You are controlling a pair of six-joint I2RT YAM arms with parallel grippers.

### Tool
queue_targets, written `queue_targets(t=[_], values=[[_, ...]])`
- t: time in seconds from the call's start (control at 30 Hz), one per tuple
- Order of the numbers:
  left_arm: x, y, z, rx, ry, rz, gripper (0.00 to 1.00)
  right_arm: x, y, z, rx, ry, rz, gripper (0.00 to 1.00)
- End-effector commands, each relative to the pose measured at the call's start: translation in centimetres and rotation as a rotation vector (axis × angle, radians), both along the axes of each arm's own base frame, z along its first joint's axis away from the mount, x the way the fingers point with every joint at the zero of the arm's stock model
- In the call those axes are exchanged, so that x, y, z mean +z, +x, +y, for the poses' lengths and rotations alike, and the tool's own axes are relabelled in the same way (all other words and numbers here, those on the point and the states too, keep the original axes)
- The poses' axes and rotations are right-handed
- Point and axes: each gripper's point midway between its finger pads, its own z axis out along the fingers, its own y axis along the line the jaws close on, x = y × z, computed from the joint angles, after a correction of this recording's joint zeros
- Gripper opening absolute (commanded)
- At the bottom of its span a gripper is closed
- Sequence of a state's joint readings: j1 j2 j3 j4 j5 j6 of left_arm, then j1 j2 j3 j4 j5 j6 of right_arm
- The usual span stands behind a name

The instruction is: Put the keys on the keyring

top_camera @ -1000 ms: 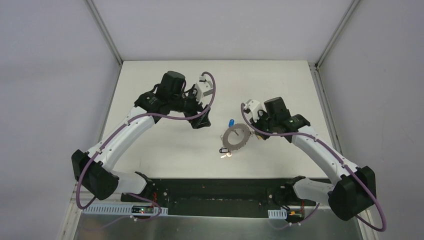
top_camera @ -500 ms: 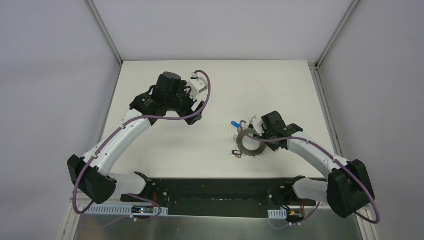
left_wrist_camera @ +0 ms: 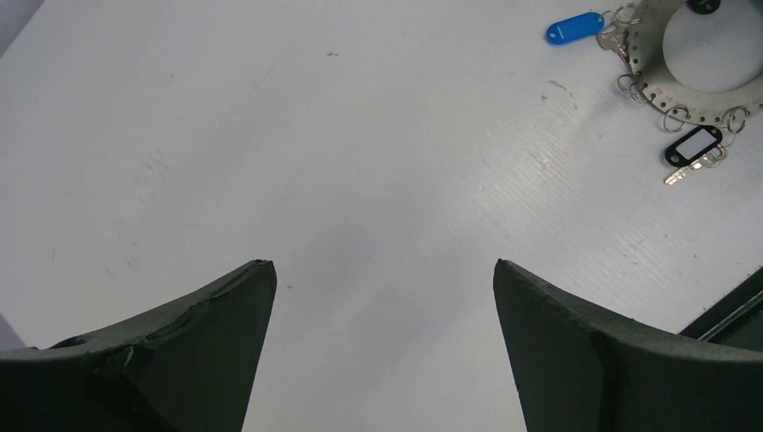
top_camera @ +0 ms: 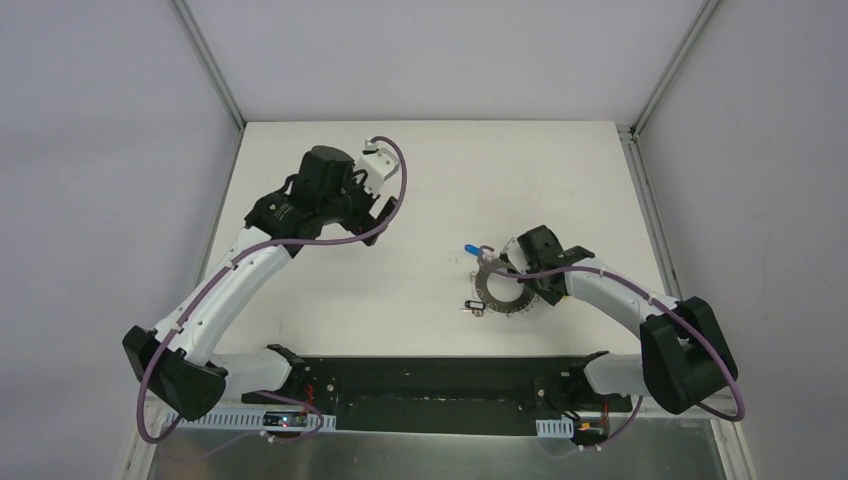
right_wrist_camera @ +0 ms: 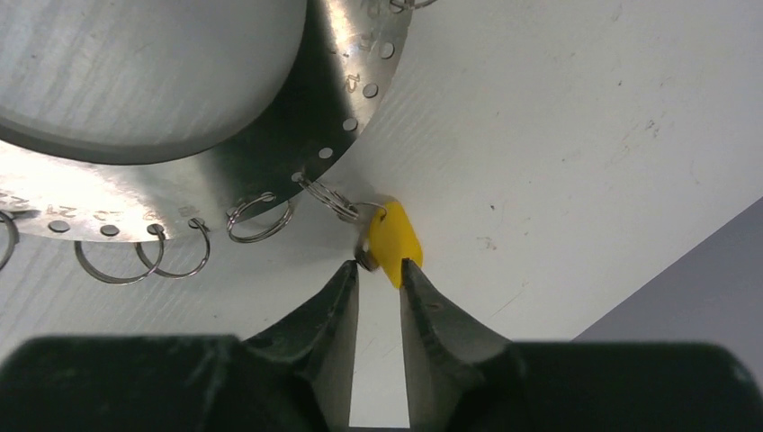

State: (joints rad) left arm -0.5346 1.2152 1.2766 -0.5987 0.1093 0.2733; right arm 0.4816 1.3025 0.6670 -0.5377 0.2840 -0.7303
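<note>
Two reports | left end effector [left_wrist_camera: 382, 264] wide apart, empty | right end effector [right_wrist_camera: 380, 266] barely parted, touching yellow key [right_wrist_camera: 394, 241]

**Grey ring, bright tags, white bench**

The large flat grey metal keyring [right_wrist_camera: 108, 193] shines silver. A row of small dark punched holes dots its rim, which carries thin silver wire loops [right_wrist_camera: 261, 220]. The yellow plastic-headed key [right_wrist_camera: 396, 243] is a plain, bright yellow. The blue plastic-headed key [left_wrist_camera: 574, 28] is a vivid blue. The black-headed key [left_wrist_camera: 694, 144] has a white panel on its face. The bench [left_wrist_camera: 360, 162] is plain white. The fingers [left_wrist_camera: 207, 351] of both arms are matt black. The arms [top_camera: 235, 285] are white with black joints and purple cables [top_camera: 402, 178]
</note>
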Motion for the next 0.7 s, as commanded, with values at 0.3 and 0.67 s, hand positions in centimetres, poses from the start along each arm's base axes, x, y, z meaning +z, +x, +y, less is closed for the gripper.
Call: queue_targets(t=[0.3,0.67], values=[[0.4,-0.3,4.4,0.152,0.011,-0.065,0.99,2.3,0.0,-1.3,-0.104,0.006,-0.068,0.62],[1.4,-0.1,10.0,0.378,-0.143,-0.131,0.99,10.3,4.2,0.2,-0.277,0.358,-0.278,1.0]])
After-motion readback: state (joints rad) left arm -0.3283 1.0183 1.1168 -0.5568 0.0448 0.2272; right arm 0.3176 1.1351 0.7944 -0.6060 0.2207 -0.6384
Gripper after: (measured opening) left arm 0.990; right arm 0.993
